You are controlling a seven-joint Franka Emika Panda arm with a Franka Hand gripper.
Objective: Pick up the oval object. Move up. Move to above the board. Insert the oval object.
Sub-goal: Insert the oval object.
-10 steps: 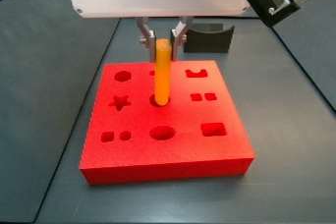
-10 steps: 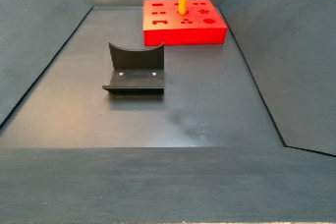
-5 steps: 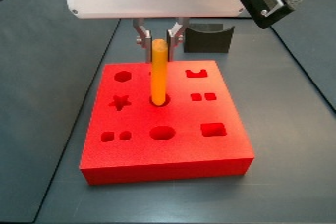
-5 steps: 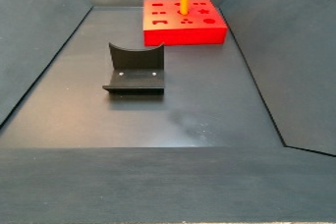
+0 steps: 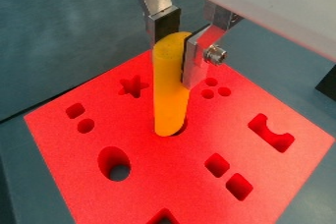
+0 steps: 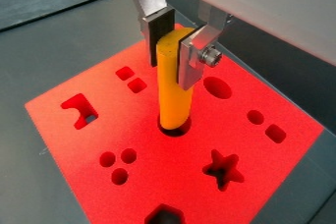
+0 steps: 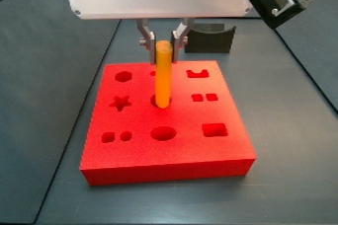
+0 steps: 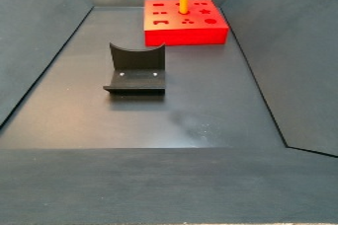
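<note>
Claw [image 5: 184,37] is clamped on the top end of the oval peg [image 5: 171,85], holding it upright right over the middle of the red board [image 5: 92,184]. In both wrist views the peg's lower tip looks like it sits at, or just inside, a slot in the board's centre, though I can't tell how deep. For this step I'd keep the peg dead vertical, push straight down slowly, and not let go until it's seated; any tilt probably jams it on the slot edge. That dark fixture [image 8: 134,69] sits well apart on the tabletop [image 8: 199,120], so it's no worry.
</note>
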